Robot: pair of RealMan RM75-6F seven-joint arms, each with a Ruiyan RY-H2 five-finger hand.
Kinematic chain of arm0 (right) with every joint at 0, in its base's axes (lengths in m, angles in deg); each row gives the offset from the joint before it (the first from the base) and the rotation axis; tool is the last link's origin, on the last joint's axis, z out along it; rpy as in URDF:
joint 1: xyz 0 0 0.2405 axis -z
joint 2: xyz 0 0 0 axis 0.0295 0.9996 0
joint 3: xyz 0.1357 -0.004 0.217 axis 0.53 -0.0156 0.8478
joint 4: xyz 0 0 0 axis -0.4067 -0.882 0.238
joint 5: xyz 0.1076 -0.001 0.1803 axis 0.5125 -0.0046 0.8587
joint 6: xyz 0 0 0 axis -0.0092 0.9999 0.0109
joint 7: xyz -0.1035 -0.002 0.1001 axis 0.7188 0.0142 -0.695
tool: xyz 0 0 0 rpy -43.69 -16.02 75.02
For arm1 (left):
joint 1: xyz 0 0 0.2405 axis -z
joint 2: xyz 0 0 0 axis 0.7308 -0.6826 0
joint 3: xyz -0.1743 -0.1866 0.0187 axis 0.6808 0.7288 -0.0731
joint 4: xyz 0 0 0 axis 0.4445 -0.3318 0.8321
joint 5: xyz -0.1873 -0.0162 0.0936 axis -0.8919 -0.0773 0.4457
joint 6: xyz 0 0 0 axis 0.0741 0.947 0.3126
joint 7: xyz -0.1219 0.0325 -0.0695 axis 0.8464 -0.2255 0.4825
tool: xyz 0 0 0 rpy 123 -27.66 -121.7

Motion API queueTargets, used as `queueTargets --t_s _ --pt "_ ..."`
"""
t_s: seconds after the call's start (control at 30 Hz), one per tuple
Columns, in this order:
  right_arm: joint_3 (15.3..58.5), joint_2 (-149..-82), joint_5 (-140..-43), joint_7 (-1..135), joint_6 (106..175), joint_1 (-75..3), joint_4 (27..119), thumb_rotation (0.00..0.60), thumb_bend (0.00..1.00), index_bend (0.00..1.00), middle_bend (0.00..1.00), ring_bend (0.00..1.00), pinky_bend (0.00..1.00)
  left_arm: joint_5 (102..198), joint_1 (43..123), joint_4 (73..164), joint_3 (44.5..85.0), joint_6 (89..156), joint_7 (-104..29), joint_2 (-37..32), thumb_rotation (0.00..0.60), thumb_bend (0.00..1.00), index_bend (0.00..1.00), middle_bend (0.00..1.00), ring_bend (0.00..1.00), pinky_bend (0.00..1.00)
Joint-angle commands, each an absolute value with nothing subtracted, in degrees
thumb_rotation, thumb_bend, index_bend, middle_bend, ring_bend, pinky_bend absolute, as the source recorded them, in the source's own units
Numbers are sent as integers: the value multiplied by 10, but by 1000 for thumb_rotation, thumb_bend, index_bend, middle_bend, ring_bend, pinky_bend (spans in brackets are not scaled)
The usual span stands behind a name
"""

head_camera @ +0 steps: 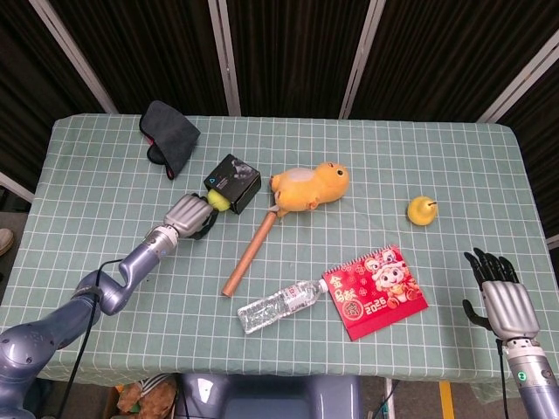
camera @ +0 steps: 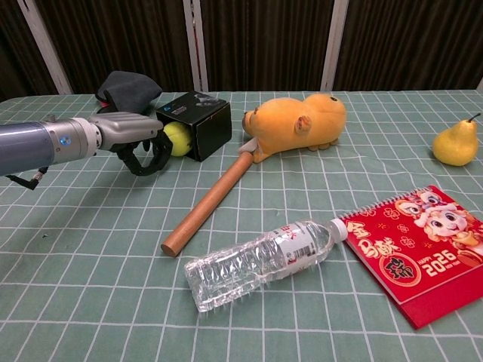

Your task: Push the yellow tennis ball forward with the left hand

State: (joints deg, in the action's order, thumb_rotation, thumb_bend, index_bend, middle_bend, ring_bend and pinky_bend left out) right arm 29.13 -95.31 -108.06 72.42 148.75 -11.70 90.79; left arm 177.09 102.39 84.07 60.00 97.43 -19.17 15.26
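Note:
The yellow tennis ball [head_camera: 215, 201] [camera: 178, 139] lies on the green checked cloth, partly inside the open side of a black box [head_camera: 232, 182] [camera: 198, 122]. My left hand [head_camera: 191, 215] [camera: 140, 145] is right behind it, its curled fingers touching the ball's near side; it holds nothing. At the table's near right corner, my right hand [head_camera: 501, 298] hovers with fingers apart and nothing in it; the chest view does not show it.
A dark cloth bundle [head_camera: 169, 133] lies at the back left. A wooden stick [head_camera: 251, 247], an orange plush toy [head_camera: 307, 185], a clear plastic bottle [head_camera: 279, 305], a red calendar [head_camera: 376, 289] and a yellow pear [head_camera: 421, 210] lie in the middle and on the right.

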Motion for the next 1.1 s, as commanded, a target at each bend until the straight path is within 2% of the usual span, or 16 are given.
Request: queueTargets --t_s 0.03,0.3,0.43,0.6,0.9,1.1 --pt "291 -953 -1082 724 1489 -116 908 600 425 0 0 0 0 1776 1029 831 596 979 -183 159 600 456 519 509 275 251" --pt "293 -953 -1078 725 1485 -119 906 600 425 0 0 0 0 1796 1031 803 584 1023 -161 177 600 456 482 438 209 237" --pt "292 -952 -1075 725 1482 -120 906 600 426 0 0 0 0 1798 1027 778 577 1031 -170 188 600 457 368 303 122 214" --pt "292 -951 -1076 727 1481 -121 909 600 426 0 0 0 0 1795 1022 771 573 1039 -188 192 600 457 302 197 61 185" --pt "287 -950 -1088 728 1492 -116 915 600 426 0 0 0 0 1803 1001 843 561 1081 -207 155 600 454 217 212 59 185" --pt "278 -951 -1103 728 1503 -109 916 600 426 0 0 0 0 1832 948 994 529 1178 -235 61 600 414 211 257 66 185"
